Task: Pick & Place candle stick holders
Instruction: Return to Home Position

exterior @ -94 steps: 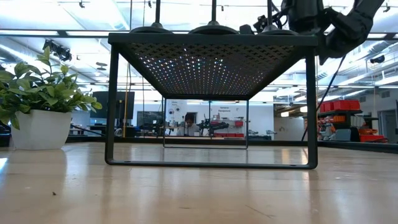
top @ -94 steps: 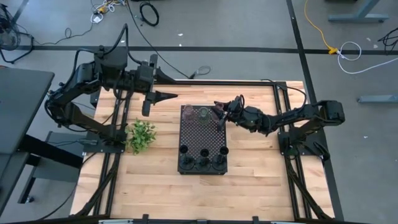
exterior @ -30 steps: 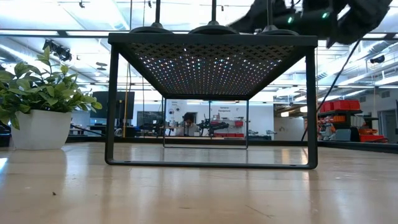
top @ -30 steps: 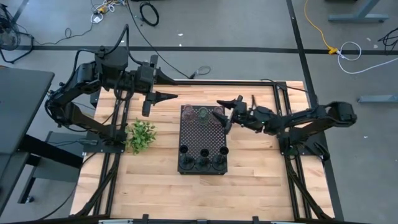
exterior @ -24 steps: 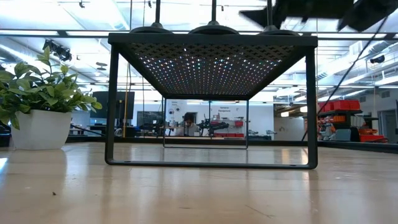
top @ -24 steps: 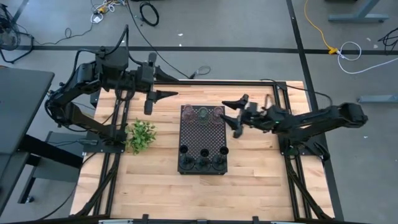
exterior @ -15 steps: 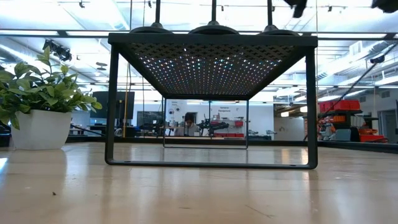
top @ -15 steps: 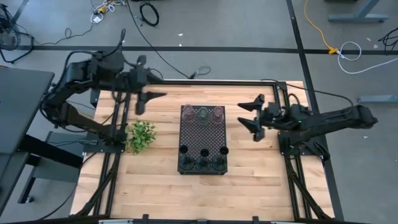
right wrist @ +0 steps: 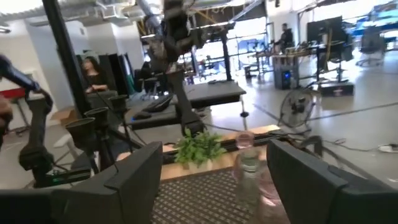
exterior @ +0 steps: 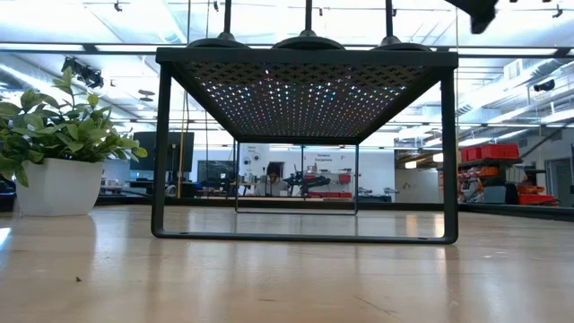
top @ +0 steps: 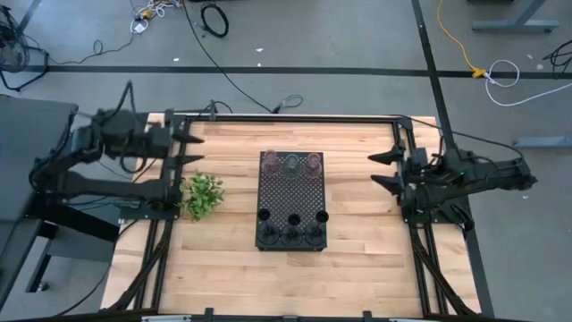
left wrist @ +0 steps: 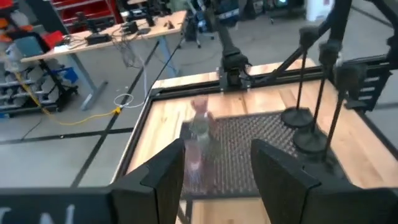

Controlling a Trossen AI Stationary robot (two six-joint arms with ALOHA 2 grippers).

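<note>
Nearest, three black stick holders (top: pixel 292 219) stand along the perforated shelf's (top: pixel 290 192) near edge, and three glass cups (top: pixel 292 162) line its far edge. The left gripper (top: pixel 194 150) hovers over the surface's (top: pixel 357 268) left side, fingers spread, empty. The right gripper (top: pixel 383 170) hangs likewise at the right edge, well apart.

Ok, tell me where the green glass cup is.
In the high view the green glass cup stands mid-table on the black perforated shelf, between two pink cups.

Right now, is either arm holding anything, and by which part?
Nothing is held: the left pincer and the right pincer are both open and empty.
</note>
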